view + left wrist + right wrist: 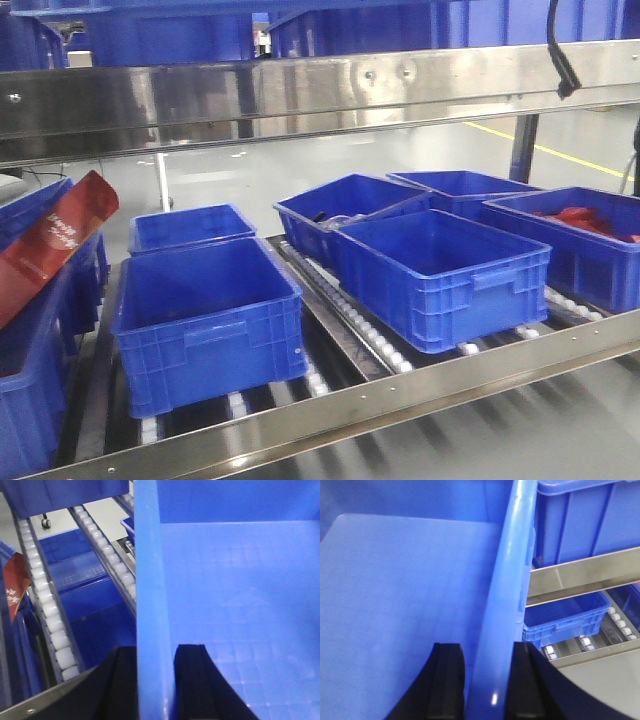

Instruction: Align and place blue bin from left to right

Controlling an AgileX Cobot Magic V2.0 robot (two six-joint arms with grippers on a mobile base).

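Observation:
The blue bin (240,605) fills most of the left wrist view, seen from above with its pale floor and thick rim. My left gripper (157,647) is shut on that rim, one black finger (117,685) outside the wall and one inside. In the right wrist view the same blue bin (410,580) shows its smooth inside, and my right gripper (487,645) is shut on the opposite rim, which runs up between the two fingers. Neither gripper appears in the front view, and I cannot tell the held bin there.
On the roller shelf stand several blue crates: a near-left one (205,320), a middle one (440,275), and one at right holding red items (575,240). A red packet (50,240) leans at far left. A steel rail (400,400) fronts the shelf; a steel beam (320,95) crosses above.

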